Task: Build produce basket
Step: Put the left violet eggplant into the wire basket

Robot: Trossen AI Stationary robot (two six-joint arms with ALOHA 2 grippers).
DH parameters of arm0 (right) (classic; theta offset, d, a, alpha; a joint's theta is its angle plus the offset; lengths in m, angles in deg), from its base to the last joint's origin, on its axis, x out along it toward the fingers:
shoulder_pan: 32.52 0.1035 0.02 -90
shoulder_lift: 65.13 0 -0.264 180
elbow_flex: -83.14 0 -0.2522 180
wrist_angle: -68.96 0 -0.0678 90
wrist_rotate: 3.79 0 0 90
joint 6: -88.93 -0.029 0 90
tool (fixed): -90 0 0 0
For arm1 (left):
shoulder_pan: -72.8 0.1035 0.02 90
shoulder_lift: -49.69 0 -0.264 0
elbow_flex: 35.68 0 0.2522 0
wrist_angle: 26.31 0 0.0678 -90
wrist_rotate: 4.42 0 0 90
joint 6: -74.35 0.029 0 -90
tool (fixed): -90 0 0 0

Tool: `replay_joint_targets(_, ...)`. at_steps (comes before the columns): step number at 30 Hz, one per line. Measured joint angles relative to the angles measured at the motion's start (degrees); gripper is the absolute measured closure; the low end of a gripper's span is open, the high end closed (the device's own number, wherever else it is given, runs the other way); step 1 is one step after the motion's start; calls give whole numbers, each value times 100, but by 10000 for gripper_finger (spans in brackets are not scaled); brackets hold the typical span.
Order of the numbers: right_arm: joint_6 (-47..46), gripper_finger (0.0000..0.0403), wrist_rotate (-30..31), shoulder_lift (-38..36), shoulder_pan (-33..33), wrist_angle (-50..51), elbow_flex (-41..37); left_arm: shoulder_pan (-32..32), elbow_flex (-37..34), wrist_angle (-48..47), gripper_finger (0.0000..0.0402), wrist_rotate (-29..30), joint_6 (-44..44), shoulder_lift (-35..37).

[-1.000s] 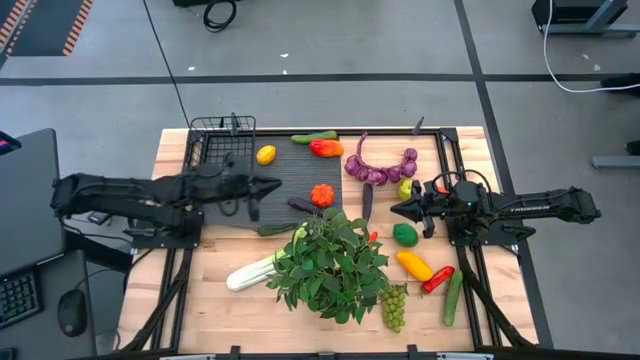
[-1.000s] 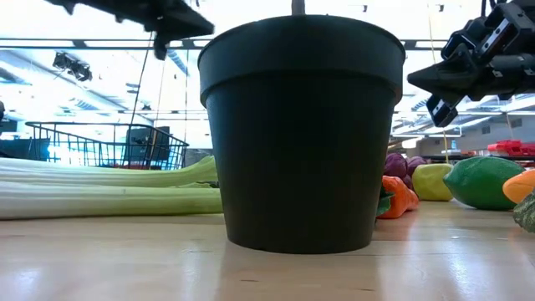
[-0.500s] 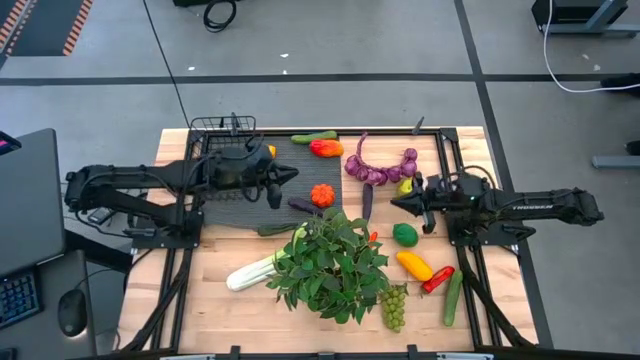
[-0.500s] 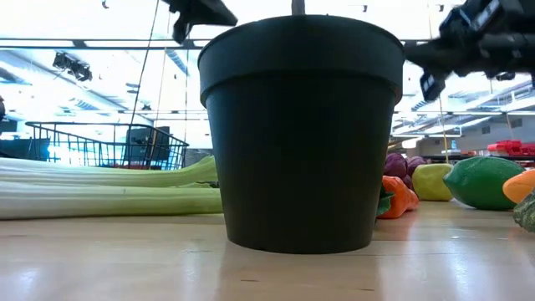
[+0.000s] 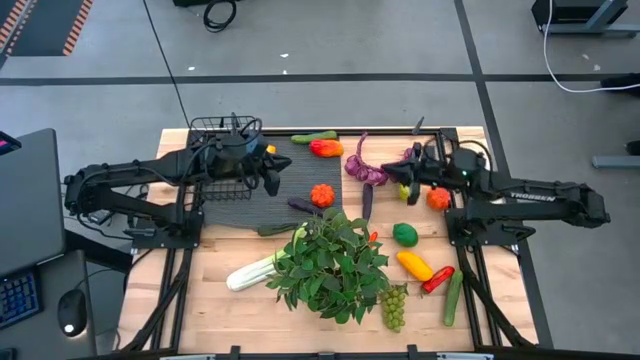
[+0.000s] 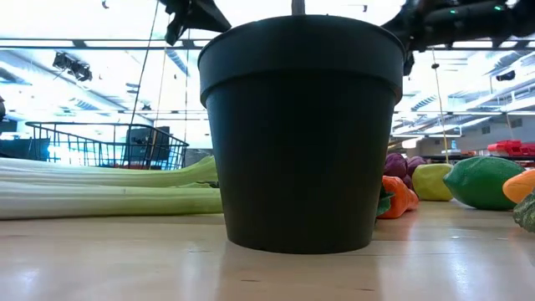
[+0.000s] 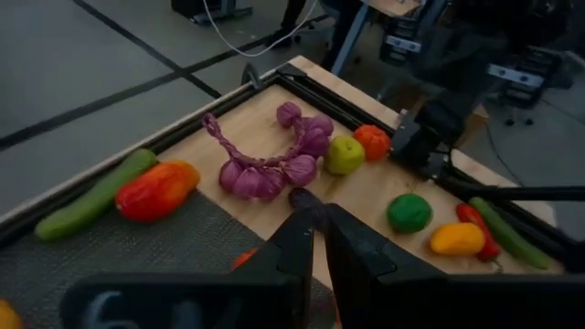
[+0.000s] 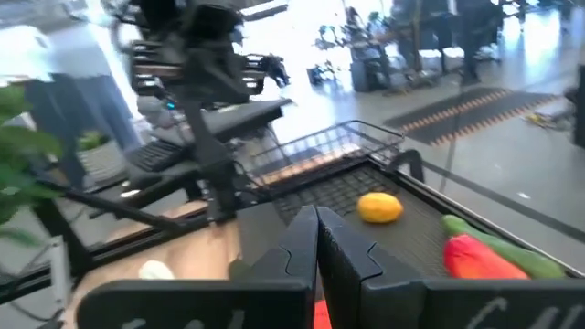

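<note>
The black wire basket (image 5: 222, 140) stands at the table's far left, beside a dark ribbed mat (image 5: 250, 195). Produce lies scattered: a lemon (image 8: 377, 207), a red pepper (image 5: 326, 148), a cucumber (image 5: 315, 137), an orange (image 5: 437, 197), a purple bulb string (image 5: 375, 170), a lime (image 5: 404, 234), a yellow pepper (image 5: 413, 265), grapes (image 5: 395, 305) and celery (image 5: 255, 270). My left gripper (image 5: 285, 163) is shut and empty above the mat, by the basket's right side. My right gripper (image 5: 392, 172) is shut and empty above the bulb string.
A big leafy plant (image 5: 330, 262) in a black pot (image 6: 301, 125) stands mid-table toward the near edge and fills the low view. A red chili (image 5: 437, 279) and a second cucumber (image 5: 453, 297) lie near the right edge. Black frame rails run along the table's edges.
My left gripper has risen and gone toward the table's far edge and a little right, over the mat beside the basket. My right gripper has risen and swung toward the far edge, over the bulb string, uncovering the orange that its arm hid.
</note>
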Motion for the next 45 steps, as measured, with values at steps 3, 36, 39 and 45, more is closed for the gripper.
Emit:
replay_joint_targets(3,-2,387,1,432,-177,409,475,-66,0,4,363,-6,-207,0)
replay_joint_targets(36,-2352,387,-197,2347,-708,1193,2020,-137,2,-358,300,-157,-224,149)
replay_joint_targets(39,-2420,386,-242,2345,-761,1272,2020,-92,2,-444,273,-159,-350,147)
replay_joint_targets(45,-2516,366,-460,2348,-1040,1660,2017,76,2,-487,219,-150,-552,149)
